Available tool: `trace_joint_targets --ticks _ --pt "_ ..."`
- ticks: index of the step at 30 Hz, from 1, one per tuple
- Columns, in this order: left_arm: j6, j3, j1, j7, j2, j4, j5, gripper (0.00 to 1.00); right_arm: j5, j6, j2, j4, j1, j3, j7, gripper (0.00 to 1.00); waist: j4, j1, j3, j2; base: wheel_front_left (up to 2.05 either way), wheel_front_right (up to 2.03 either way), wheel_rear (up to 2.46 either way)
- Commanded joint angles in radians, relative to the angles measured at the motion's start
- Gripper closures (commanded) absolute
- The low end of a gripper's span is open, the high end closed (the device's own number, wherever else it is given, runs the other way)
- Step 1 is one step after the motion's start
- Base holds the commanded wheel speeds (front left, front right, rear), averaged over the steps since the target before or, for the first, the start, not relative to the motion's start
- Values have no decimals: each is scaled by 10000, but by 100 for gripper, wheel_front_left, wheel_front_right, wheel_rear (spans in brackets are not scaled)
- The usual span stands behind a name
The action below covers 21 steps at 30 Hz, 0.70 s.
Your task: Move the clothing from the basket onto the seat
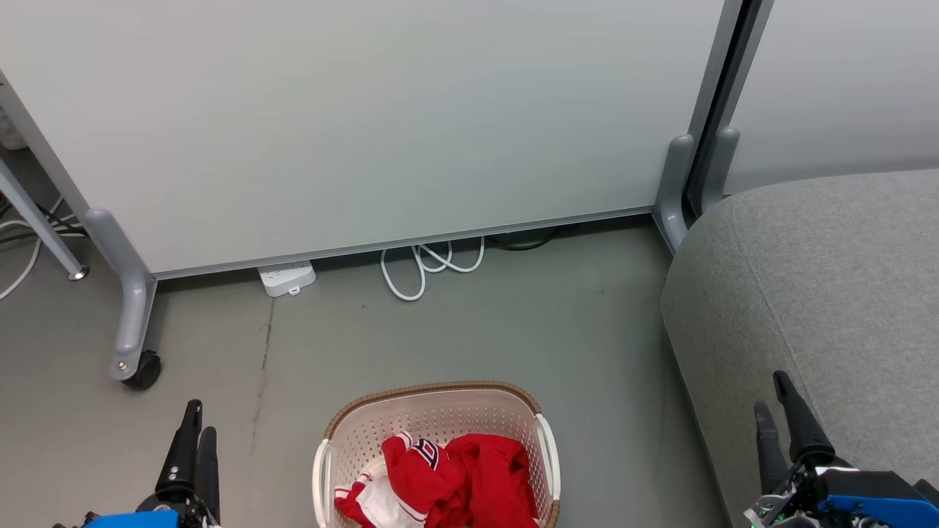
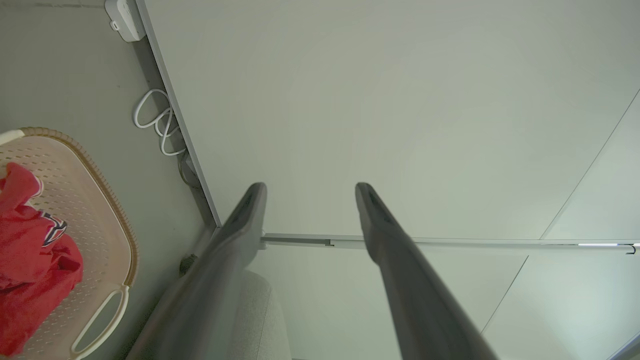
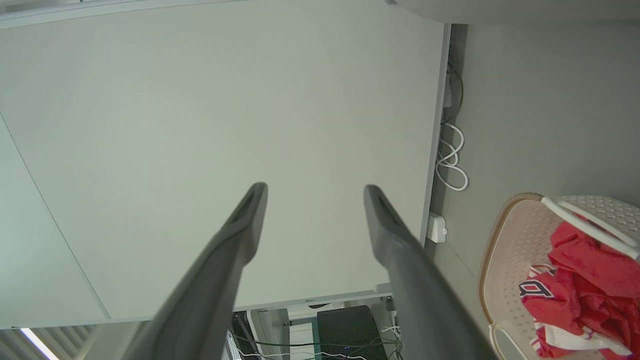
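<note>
Clothes point(image 1: 477, 477), bottom middle, look soft, light; grab a top fold; left hand point(image 2: 307, 192), right hand point(image 3: 312, 195) both open.

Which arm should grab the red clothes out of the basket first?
Probably left: the left gripper hangs open nearer the basket, while the right gripper, also open, sits farther off by the seat.
</note>
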Motion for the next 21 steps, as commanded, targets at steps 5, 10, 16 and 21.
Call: trace_joint_targets --ticks 5,10,16,21 --pt "3 -302 -204 -298 90 -169 106 0 -348 0 -27 -182 -221 230 -295 0 1 0 -4 0 0 0 0" --pt "83 -428 -255 -542 110 -131 716 0 -1010 0 -30 -185 -246 310 -538 0 8 0 -5 0 0 0 0" --pt "167 -557 -261 -815 117 -184 1849 0 -2268 0 -33 -203 -287 438 -810 0 7 0 6 0 0 0 0" --pt "249 -706 -251 -1032 126 -308 2898 0 -3475 0 -36 -233 -294 472 -1027 0 13 0 15 0 0 0 0"
